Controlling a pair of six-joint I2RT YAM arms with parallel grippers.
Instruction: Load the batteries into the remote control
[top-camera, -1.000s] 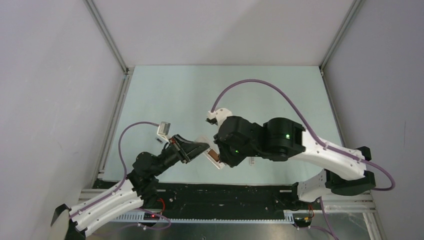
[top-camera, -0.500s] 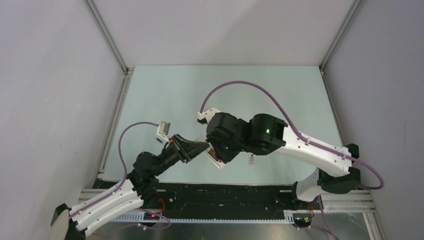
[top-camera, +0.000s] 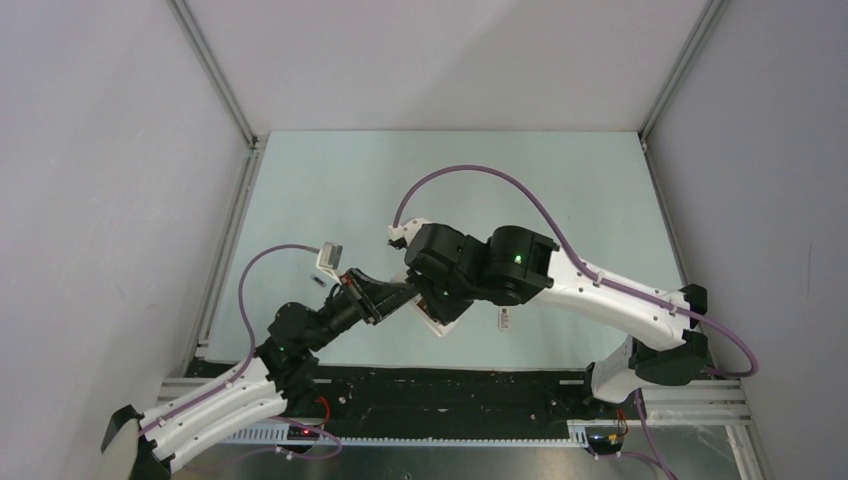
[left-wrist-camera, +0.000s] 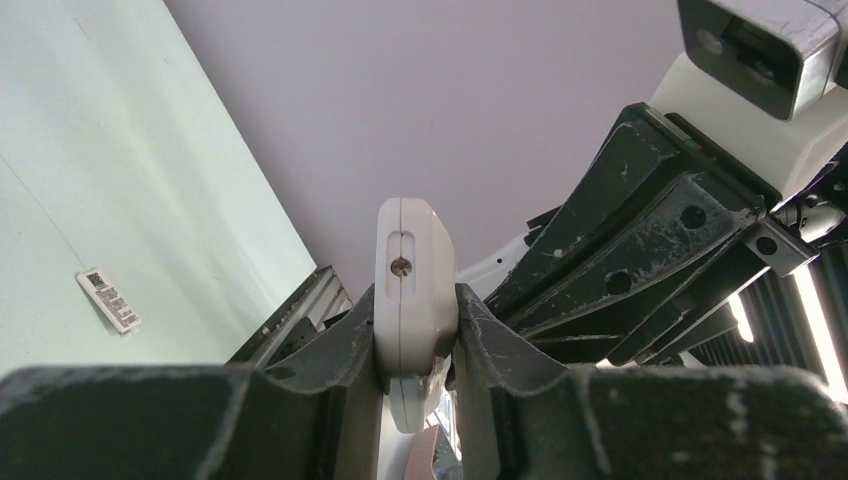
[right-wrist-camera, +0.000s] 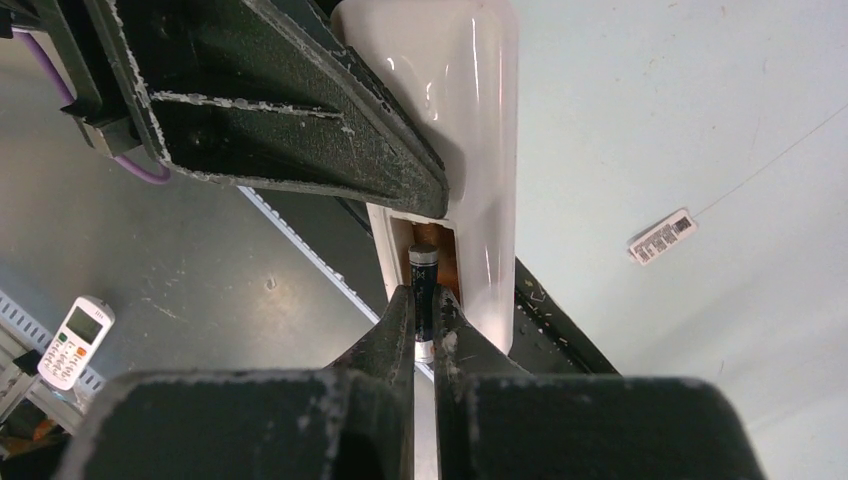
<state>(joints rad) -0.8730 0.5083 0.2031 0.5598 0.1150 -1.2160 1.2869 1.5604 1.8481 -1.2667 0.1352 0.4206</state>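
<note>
Right wrist view: my right pincer (right-wrist-camera: 425, 305) is clamped on a battery (right-wrist-camera: 422, 272), whose upper end sits at the open compartment of the remote control (right-wrist-camera: 468, 120) and is possibly already partly inside. Left wrist view: my left pincer (left-wrist-camera: 415, 305) is closed on the remote control, gripping it edge-on.

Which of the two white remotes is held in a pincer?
The remote control clamped in the left pincer, a battery at its open bay. The other remote, with screen and coloured buttons, lies loose on a grey surface.
</note>
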